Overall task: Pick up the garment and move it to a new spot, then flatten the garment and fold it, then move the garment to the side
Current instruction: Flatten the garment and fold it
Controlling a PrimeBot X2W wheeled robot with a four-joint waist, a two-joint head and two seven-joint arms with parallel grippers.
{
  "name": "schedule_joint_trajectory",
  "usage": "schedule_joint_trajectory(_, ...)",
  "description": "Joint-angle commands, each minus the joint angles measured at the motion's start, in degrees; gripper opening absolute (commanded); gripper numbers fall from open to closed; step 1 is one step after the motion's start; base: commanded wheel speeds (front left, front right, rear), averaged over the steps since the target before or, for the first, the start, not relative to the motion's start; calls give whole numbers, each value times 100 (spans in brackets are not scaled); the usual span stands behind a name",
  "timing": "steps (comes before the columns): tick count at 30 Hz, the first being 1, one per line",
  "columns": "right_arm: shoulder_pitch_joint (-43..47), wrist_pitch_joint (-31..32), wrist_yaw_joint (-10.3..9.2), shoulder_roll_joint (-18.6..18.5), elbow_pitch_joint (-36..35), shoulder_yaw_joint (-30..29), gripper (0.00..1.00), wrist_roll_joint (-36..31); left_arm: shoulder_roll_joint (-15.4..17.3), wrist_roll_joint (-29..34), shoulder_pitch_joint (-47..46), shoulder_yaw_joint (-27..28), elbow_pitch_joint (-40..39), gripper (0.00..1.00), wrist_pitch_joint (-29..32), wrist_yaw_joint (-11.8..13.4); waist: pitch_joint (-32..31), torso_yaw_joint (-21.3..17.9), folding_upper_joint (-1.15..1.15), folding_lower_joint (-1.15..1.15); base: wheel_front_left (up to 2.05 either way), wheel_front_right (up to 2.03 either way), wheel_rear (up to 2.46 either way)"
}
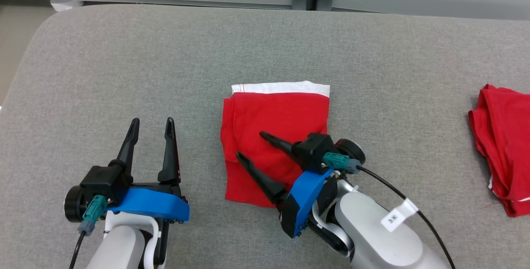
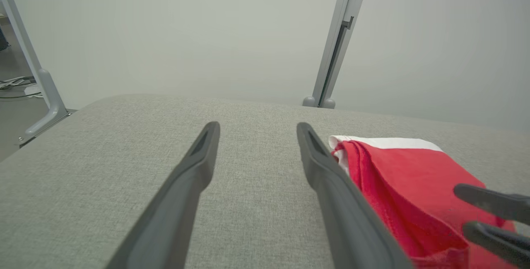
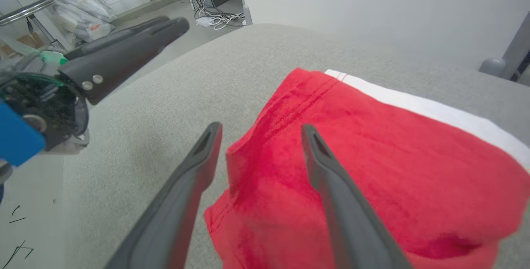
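Observation:
The garment is red with a white band along its far edge. It lies folded into a rough rectangle in the middle of the grey table. My right gripper is open over the garment's near left part, fingers pointing left and away. In the right wrist view the garment has its left edge between the spread fingers of that gripper, with nothing clamped. My left gripper stands open over bare table left of the garment. Its own view shows the left gripper empty.
A second red cloth pile lies at the table's right edge. A pale partition wall with a grey post runs behind the table. The table's rounded left corner drops to the floor, where cables and clutter lie.

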Motion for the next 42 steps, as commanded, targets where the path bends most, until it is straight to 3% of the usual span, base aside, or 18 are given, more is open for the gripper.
schedule_joint_trajectory(1,-68,-117,0,-3,-58,-37,100,-50,8,-25,-77,28,17,100,-40,23,-15,-25,0,0,0,0,0)
schedule_joint_trajectory(6,139,-724,0,-32,-365,-574,100,-358,72,54,12,54,36,100,-52,60,-99,-167,0,0,0,0,0)
schedule_joint_trajectory(11,619,-1062,0,-264,-861,-1716,100,-741,180,127,94,72,-11,100,-50,140,-200,-353,0,0,0,0,0)
schedule_joint_trajectory(18,1715,-973,0,-422,-1734,-3360,100,-1194,391,232,274,95,-123,100,2,260,-387,-589,0,0,0,0,0)
schedule_joint_trajectory(22,2315,-805,0,-350,-2164,-3980,100,-1332,488,238,416,116,-171,100,61,344,-555,-668,0,0,0,0,0)
schedule_joint_trajectory(28,2986,-510,0,-217,-2547,-4310,100,-1454,594,199,785,94,-246,100,159,421,-933,-746,0,0,0,0,0)
schedule_joint_trajectory(42,3945,16,0,-71,-3135,-4457,100,-1551,715,60,1616,21,-493,100,309,525,-1547,-809,0,0,0,0,0)
